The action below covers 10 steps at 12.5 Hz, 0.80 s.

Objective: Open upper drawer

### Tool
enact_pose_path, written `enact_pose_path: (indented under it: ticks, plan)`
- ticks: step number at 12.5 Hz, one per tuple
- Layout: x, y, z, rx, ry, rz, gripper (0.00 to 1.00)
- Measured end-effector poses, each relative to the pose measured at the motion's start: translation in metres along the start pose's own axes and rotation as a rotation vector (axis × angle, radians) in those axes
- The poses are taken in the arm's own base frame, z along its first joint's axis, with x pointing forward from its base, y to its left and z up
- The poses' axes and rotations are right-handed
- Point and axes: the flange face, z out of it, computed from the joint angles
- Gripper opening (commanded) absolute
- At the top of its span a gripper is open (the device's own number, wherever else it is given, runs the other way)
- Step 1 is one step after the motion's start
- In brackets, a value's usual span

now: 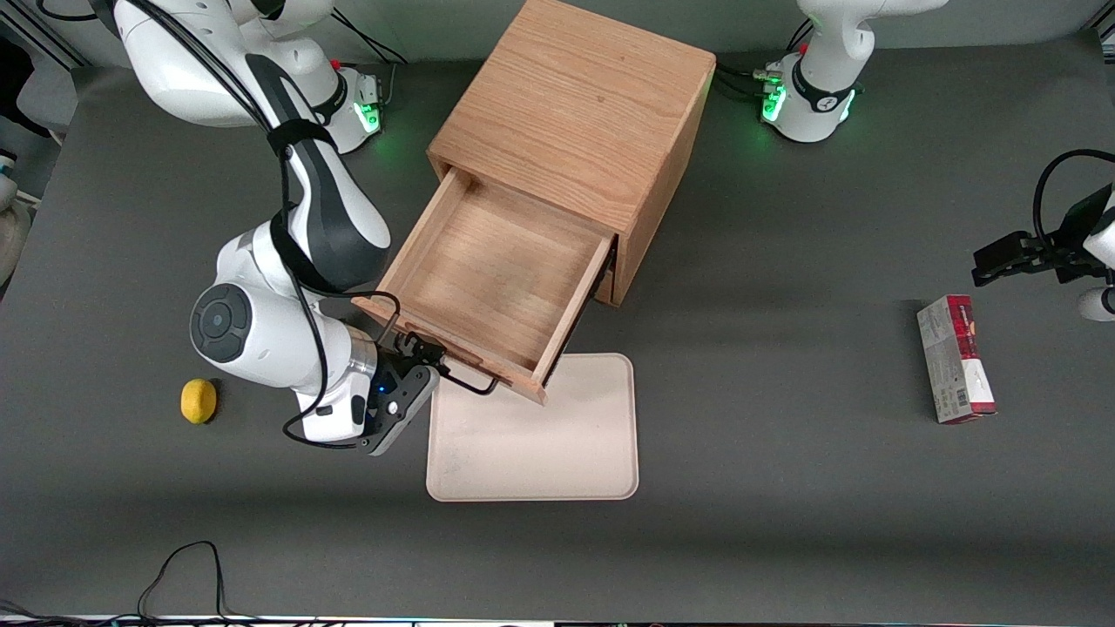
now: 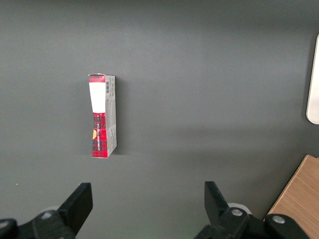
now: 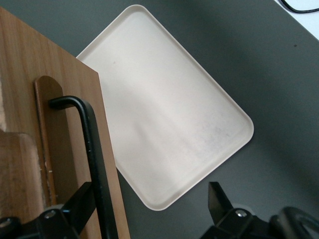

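Upper drawer pulled far out of the oak cabinet, toward the front camera; shallow wooden inside open to view, nothing in it. Front panel hanging over the far edge of a cream tray. Black wire handle on the light wood front, its bar standing just off the panel.

Gripper at the drawer front, at the handle's end nearer the working arm. In the right wrist view, fingers spread wide – the handle bar just inside one of them, the second finger well apart over the table, just off the tray. Nothing pinched; whether that finger touches the bar, cannot tell.

Writing: only on a red and white box, lying flat toward the parked arm's end of the table. Barcode on a white patch at one end, red pattern at the other end; words on it too small to read. No brand visible anywhere else.

Yellow lemon toward the working arm's end, near the gripper's wrist but apart from it.

Table covered in plain dark grey matte – soft shadows beside the cabinet and tray. Green lights glowing on the arm bases at the table's far edge. Black cable looping at the near edge.
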Motion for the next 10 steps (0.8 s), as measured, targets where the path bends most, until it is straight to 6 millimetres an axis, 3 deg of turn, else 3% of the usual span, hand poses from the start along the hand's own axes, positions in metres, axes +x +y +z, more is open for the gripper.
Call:
enact_pose_path:
  ticks: [4, 10]
  plan:
    - [-0.003, 0.009, -0.004, -0.004, 0.012, 0.015, 1.00]
    - [-0.002, 0.026, -0.034, -0.014, 0.052, 0.035, 1.00]
